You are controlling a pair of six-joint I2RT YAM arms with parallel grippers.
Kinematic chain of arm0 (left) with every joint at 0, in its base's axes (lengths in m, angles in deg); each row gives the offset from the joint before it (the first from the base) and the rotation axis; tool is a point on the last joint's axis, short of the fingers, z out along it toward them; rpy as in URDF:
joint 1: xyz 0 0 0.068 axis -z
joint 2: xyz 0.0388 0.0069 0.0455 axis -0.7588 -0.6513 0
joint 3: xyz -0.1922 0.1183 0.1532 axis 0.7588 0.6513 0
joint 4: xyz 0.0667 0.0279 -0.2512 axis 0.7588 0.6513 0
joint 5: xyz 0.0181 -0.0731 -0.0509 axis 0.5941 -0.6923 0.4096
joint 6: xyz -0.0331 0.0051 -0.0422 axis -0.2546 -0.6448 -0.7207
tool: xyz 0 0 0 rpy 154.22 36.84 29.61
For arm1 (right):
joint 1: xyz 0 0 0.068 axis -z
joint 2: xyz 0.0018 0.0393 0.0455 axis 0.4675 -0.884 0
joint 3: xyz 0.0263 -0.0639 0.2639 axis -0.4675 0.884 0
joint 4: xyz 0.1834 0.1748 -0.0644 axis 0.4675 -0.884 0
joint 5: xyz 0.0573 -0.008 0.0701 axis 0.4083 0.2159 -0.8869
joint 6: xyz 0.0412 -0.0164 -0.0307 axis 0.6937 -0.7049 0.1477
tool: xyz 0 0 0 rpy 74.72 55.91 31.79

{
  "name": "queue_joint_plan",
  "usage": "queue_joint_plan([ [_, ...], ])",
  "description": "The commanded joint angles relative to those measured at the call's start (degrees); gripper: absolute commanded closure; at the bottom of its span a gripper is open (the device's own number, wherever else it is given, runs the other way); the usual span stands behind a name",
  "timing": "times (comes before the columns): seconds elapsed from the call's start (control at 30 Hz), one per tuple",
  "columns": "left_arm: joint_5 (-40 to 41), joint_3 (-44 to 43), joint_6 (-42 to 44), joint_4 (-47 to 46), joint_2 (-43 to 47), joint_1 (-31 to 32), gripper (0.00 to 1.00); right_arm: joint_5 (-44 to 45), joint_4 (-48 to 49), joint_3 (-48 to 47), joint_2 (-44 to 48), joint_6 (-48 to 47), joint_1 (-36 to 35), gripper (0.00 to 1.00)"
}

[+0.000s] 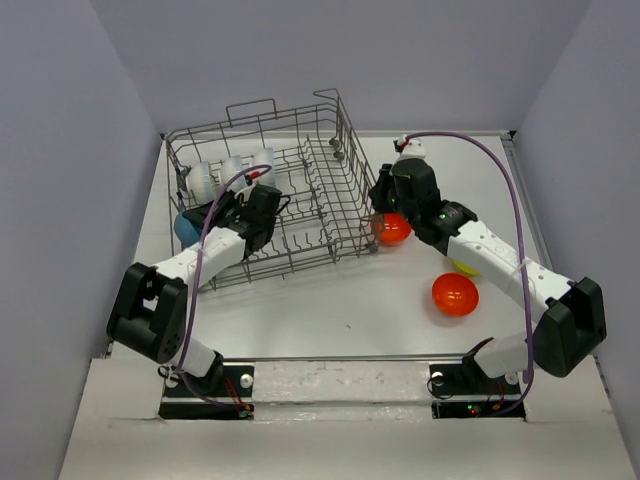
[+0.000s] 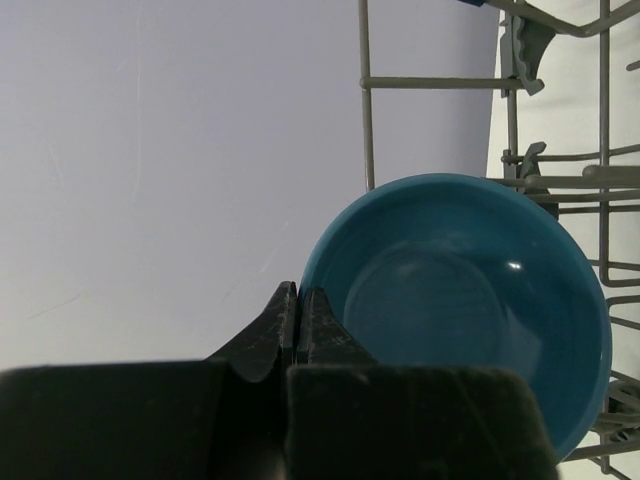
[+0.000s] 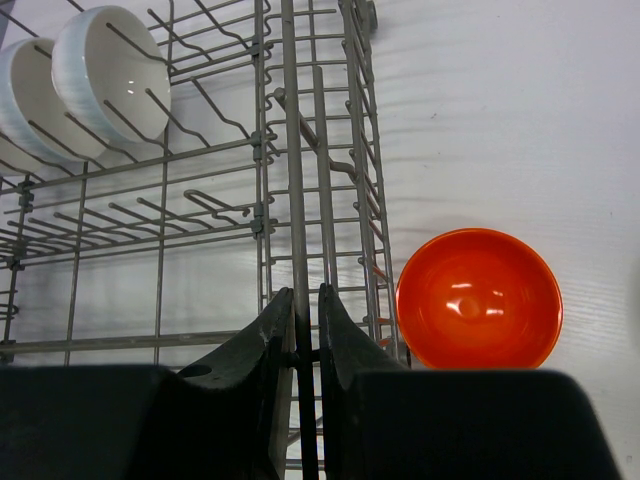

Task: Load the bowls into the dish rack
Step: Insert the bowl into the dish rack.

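Closest in, the left gripper [image 2: 298,293] has its two black fingers pressed together with no gap, right beside the rim of the blue bowl [image 2: 470,320]. I can't tell whether they touch it. That bowl sits at the left end of the dish rack [image 1: 330,200], apparently inside its end wires.

The right gripper [image 3: 303,296] is clamped on the top wire of the rack's right-hand wall, and the rack sits slanted on the table [image 1: 330,310], its long axis running roughly left to right.

What matters for the next load is the nearer orange-red bowl [image 3: 480,298]. It rests mouth-up on the table just outside that same wall, immediately to the right of the right gripper's fingers and well away from the left arm. The right arm is plainly the nearer one, though to my eye it would first have to let go of the wire. The bowl is round, so the approach angle hardly matters.

By count:
- one rack
- three white bowls [image 1: 235,172] standing in the tines at its far left
- one blue bowl
- two orange-red, the second orange-red bowl [image 1: 455,295] further out on the table
- one yellow-green bowl [image 1: 462,267], half hidden under the right forearm
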Motion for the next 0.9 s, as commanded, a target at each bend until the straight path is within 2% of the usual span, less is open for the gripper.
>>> queue_joint_plan([
  [0.0, 2.2, 1.9, 7.4, -6.6, 2.8, 0.2, 1.00, 0.2, -4.5, 2.3, -0.9, 3.6, 0.7, 0.99],
  [0.27, 1.6, 7.0, 17.8, -19.1, 4.4, 3.2, 1.00, 0.0, -4.5, 2.4, -1.0, 3.6, 0.7, 0.99],
  [0.4, 4.6, 7.7, 23.7, -26.9, 4.5, 3.2, 1.00, -0.1, -4.3, 2.6, -1.0, 3.8, 0.7, 0.99],
  [0.87, 4.4, 7.8, 26.6, -28.7, 8.4, 3.1, 1.00, -0.1, -4.0, 3.2, -1.0, 3.8, 0.7, 0.99],
])
